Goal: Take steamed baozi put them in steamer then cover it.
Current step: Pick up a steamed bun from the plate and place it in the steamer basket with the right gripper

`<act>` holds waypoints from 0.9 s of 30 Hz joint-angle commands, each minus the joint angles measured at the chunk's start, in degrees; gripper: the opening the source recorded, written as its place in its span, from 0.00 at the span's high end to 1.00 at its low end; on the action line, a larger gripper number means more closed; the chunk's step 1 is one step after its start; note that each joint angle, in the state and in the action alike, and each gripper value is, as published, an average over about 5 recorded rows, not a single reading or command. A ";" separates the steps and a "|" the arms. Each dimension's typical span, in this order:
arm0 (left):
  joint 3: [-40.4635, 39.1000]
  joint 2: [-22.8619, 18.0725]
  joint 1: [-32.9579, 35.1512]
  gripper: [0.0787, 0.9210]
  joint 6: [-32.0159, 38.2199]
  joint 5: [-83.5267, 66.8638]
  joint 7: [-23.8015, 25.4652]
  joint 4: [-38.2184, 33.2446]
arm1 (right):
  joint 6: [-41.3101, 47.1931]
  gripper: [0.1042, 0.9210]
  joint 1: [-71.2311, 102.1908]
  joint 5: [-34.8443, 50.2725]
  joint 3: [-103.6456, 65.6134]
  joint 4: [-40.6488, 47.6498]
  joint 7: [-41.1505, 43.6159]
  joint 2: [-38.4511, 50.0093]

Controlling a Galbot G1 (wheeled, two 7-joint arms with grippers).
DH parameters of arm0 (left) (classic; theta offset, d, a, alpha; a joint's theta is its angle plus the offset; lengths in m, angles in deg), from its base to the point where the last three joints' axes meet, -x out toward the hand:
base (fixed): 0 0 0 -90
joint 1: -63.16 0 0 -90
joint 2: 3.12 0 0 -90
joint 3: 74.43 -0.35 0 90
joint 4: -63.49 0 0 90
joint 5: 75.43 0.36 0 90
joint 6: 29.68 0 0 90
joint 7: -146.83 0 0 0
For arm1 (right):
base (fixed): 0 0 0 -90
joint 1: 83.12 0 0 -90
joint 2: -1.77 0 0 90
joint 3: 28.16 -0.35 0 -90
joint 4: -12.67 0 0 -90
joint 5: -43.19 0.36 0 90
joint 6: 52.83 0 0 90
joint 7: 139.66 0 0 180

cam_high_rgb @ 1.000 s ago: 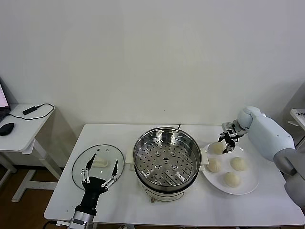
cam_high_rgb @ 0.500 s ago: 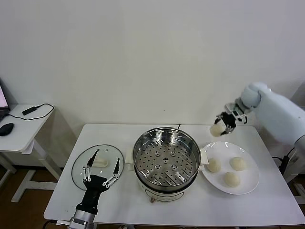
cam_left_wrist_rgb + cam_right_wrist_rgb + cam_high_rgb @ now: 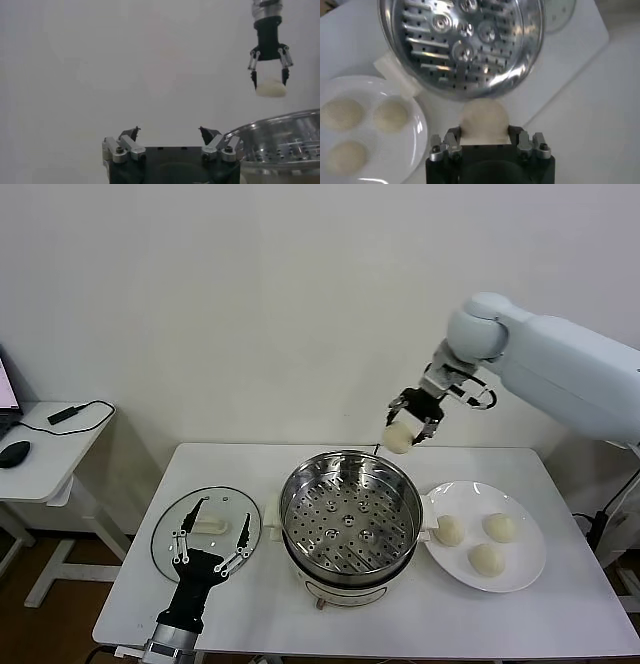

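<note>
Head view shows you the right gripper (image 3: 410, 422) clenched around one steamed baozi (image 3: 398, 438), held in the air above the far rim of the steamer (image 3: 349, 522) at the table's (image 3: 560, 619) middle. Three more buns sit on the white plate (image 3: 520, 569) toward the table's right edge. Your left gripper (image 3: 210, 542), fingers spread wide, hovers over the cover (image 3: 170, 526) near the left edge.

white table (image 3: 560, 614) carries round white plate (image 3: 528, 569) toward right side; plain white wall (image 3: 250, 304) behind; second smaller white side table (image 3: 40, 459) at far left, well apart; on it black mouse (image 3: 13, 454) and small black device (image 3: 62, 415) with cable (image 3: 95, 406); floor brown below.
</note>
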 commanded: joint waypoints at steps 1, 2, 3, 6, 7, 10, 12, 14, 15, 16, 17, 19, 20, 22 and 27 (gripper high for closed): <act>0.34 0.03 0.06 0.12 0.17 -0.14 -0.07 -0.17 | -2.50 0.34 3.83 -5.58 1.93 -4.66 0.44 -5.22; 0.41 0.03 0.05 0.12 0.19 -0.15 -0.07 -0.16 | -2.79 0.34 4.73 -6.22 1.66 -4.26 0.41 -5.59; 0.49 0.03 0.03 0.12 0.21 -0.17 -0.08 -0.14 | -3.09 0.35 5.62 -6.80 1.49 -3.76 0.35 -6.01; 0.66 0.04 -0.03 0.12 0.29 -0.21 -0.11 -0.08 | -3.99 0.35 7.63 -8.20 1.18 -2.23 0.17 -7.06; 0.70 0.04 -0.05 0.12 0.31 -0.23 -0.12 -0.05 | -4.26 0.35 8.13 -8.68 1.11 -1.76 0.06 -7.37; 0.80 0.04 -0.12 0.12 0.36 -0.32 -0.13 0.08 | -5.06 0.35 9.21 -10.26 0.80 -0.42 -0.37 -8.21; 0.82 0.01 -0.18 0.12 0.40 -0.35 -0.13 0.18 | -5.51 0.35 9.72 -11.24 0.56 0.66 -0.76 -8.81; 0.81 -0.02 -0.24 0.12 0.43 -0.35 -0.13 0.24 | -6.08 0.35 10.15 -12.28 0.24 1.77 -1.11 -9.43; 0.81 -0.04 -0.26 0.12 0.44 -0.35 -0.13 0.24 | -6.33 0.35 10.34 -12.77 0.10 2.31 -1.31 -9.75; 0.81 -0.04 -0.29 0.12 0.46 -0.36 -0.14 0.25 | -6.62 0.35 10.53 -13.26 -0.07 2.87 -1.48 -10.13; 0.81 -0.05 -0.31 0.12 0.48 -0.36 -0.14 0.27 | -6.85 0.35 10.69 -13.64 -0.19 3.31 -1.60 -10.44; 0.85 -0.05 -0.34 0.12 0.52 -0.37 -0.15 0.34 | -7.29 0.35 11.02 -14.56 -0.53 4.23 -1.95 -11.17; 0.88 -0.04 -0.35 0.12 0.56 -0.37 -0.16 0.38 | -7.50 0.35 11.16 -14.94 -0.70 4.60 -2.05 -11.46; 0.95 -0.03 -0.34 0.12 0.68 -0.37 -0.16 0.47 | -8.00 0.35 11.38 -15.72 -0.98 5.22 -2.26 -12.03; 1.05 0.01 -0.33 0.12 1.05 -0.38 -0.19 0.71 | -9.40 0.34 11.79 -17.16 -1.37 6.24 -2.72 -13.46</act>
